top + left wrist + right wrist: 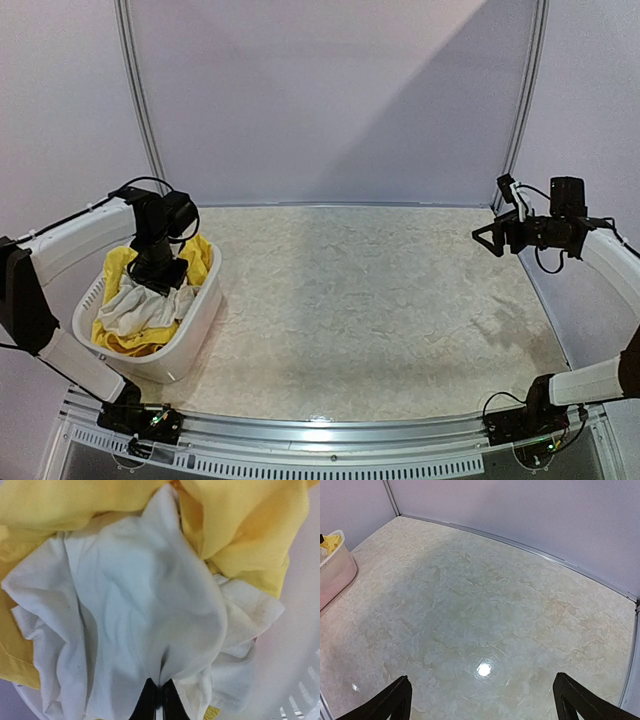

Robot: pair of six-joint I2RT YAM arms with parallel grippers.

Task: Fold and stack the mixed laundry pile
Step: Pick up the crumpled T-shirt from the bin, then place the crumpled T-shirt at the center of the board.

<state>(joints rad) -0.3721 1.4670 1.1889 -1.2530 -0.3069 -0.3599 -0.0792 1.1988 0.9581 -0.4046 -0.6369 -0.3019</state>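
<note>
Two arms showing. Left gripper point(158, 696) is reaching down into the white slotted basket point(195, 335) at the near left of the table point(380, 300), jaws pressed together and pinching a fold of the white T-shirt point(140, 610). Laundry pile point(150, 300) is sitting inside that basket, T-shirt lying on top, yellow garment point(240, 525) bunching around its far side. Right gripper point(487, 238) is hovering above the table's far right, jaws standing spread wide, holding nothing.

walls point(330, 90): plain pale lilac, diagonal shadow | tabletop point(400, 300): beige marbled, glossy | glare spot point(483, 669): on tabletop
</note>
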